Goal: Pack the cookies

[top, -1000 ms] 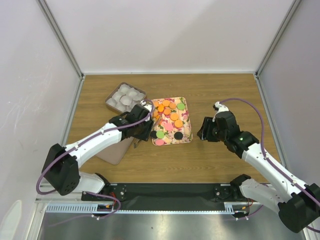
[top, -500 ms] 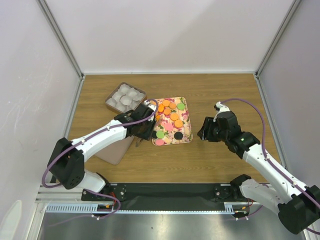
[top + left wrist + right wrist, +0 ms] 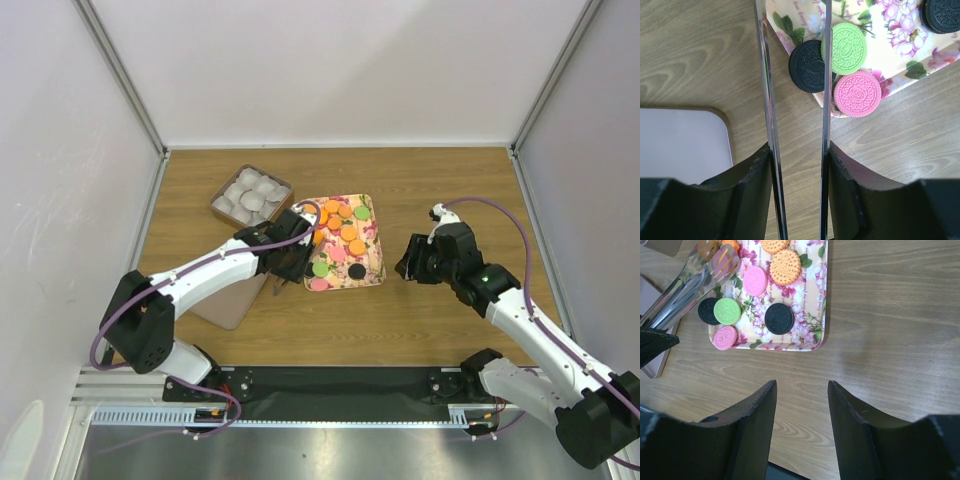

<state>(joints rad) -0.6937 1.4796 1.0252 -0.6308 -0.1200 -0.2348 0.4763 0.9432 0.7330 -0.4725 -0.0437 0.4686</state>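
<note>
— Starting with the left gripper (image 3: 797, 155): what has it got?
— It is clenched on a pair of tongs (image 3: 771, 100). One black finger presses the outside of each thin steel blade. The two blades run forward side by side with a narrow gap between them.
— Where do the blades reach?
— Over the near left corner of the tray (image 3: 900, 45). The right blade passes over a black cookie (image 3: 802, 67) at the tray's edge. A green cookie (image 3: 845, 47) overlaps that one, and a pink cookie (image 3: 857, 93) touches the green one at the corner. From the right wrist, orange shows through the tongs' slotted tips, but I cannot tell whether they pinch anything.
— And the right gripper (image 3: 801, 387)?
— Released, fingers wide apart, nothing between them, above the bare wood-grain counter (image 3: 880, 315) just right of the tray.
— The rest of the cookies (image 3: 349, 232)?
— They lie flat on the floral tray: round embossed discs, mostly orange toward the far end.
— Anything nearby?
— A brown tin (image 3: 215, 207) of white crinkled paper cups (image 3: 255, 192) stands just beyond the tray's far left corner. A pale slab (image 3: 685, 140) with a rounded corner lies on the counter left of the blades.
</note>
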